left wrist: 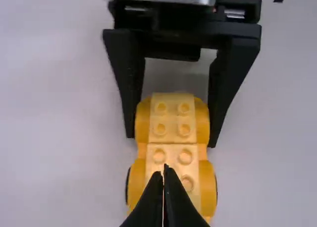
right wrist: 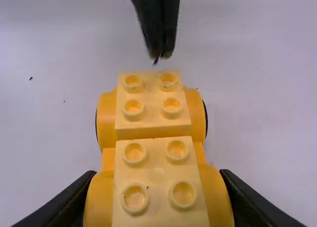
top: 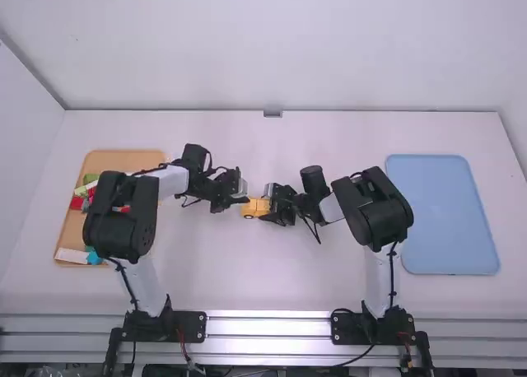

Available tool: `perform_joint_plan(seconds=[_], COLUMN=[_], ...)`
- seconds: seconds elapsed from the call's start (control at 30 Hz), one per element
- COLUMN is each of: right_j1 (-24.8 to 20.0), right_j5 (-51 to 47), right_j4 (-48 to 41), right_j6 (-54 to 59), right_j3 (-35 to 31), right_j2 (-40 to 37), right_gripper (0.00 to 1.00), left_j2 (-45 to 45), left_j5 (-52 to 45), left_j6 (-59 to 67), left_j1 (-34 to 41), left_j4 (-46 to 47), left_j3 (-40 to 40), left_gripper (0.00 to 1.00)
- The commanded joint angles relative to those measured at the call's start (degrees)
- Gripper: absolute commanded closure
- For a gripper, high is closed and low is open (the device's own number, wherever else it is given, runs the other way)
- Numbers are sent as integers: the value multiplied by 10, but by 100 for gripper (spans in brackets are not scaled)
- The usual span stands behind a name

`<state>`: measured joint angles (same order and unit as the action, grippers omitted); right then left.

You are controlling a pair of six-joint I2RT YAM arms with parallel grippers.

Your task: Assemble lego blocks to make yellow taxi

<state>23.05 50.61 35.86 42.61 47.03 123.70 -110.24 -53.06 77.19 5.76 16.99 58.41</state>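
We hold both arms bent inward over the tabletop (top: 214, 270), facing each other. Our left tool (top: 245, 199) has its fingertips together near one end of the yellow Lego car (right wrist: 106, 120); our right tool (top: 266, 204) grasps the other end from both sides, near the tabletop's middle. We count one car, two pale blocks atop it, four studs (right wrist: 184, 192) on each, one tan tray (top: 123, 156) holding several coloured blocks (top: 76, 202), and one blue tray (top: 445, 212)
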Motion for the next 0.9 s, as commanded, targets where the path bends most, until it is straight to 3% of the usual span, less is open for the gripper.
perform_joint_plan(seconds=[0.0, 0.13, 0.43, 0.53, 0.87], right_j1=[3, 3, 3, 3, 3], right_j5=[-9, -9, -9, -10, -9], right_j4=[-8, -8, -7, -7, -3], right_j6=[-3, -3, -3, -3, -3], right_j3=[2, 2, 2, 2, 2], right_j2=[9, 9, 9, 9, 9], right_gripper=[43, 43, 43, 43, 42], left_j2=[-6, -6, -6, -6, -5], left_j5=[29, 94, 155, 242, 185], left_j6=[-2, -86, -89, -141, -122], left_j1=[19, 33, 37, 35, 40], left_j4=[-10, -75, -85, -83, -76], left_j3=[-17, -39, -68, -74, -66], left_gripper=[98, 98, 98, 98, 98])
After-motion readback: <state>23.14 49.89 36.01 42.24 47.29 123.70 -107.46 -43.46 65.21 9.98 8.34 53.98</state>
